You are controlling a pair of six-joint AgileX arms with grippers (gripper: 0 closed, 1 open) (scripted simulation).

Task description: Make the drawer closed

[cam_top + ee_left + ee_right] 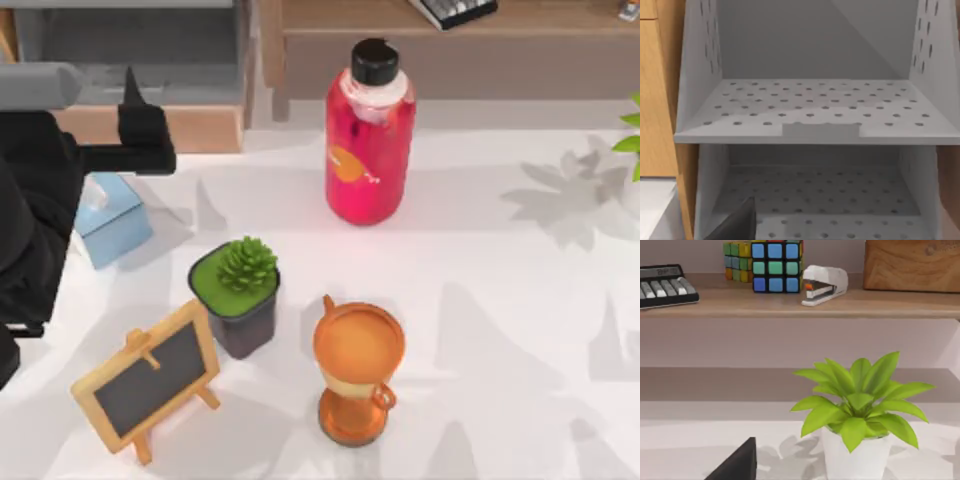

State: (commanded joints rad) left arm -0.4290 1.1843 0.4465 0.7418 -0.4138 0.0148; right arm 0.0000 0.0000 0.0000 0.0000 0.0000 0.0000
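The drawer (140,80) sits at the desk's (480,260) far left corner, pulled out, its tan front facing the desk. The left gripper (135,115) hangs just before that front edge, above the blue tissue box (110,215); whether its jaws are released or clenched cannot be told. In the left wrist view the drawer's grey perforated floor (815,205) lies beneath a perforated shelf (815,107). A red bottle (368,140), a potted succulent (240,295), an orange cup (358,370) and a small chalkboard (150,378) stand mid-desk, leaving open room toward the right. The right wrist view faces a leafy plant (857,415).
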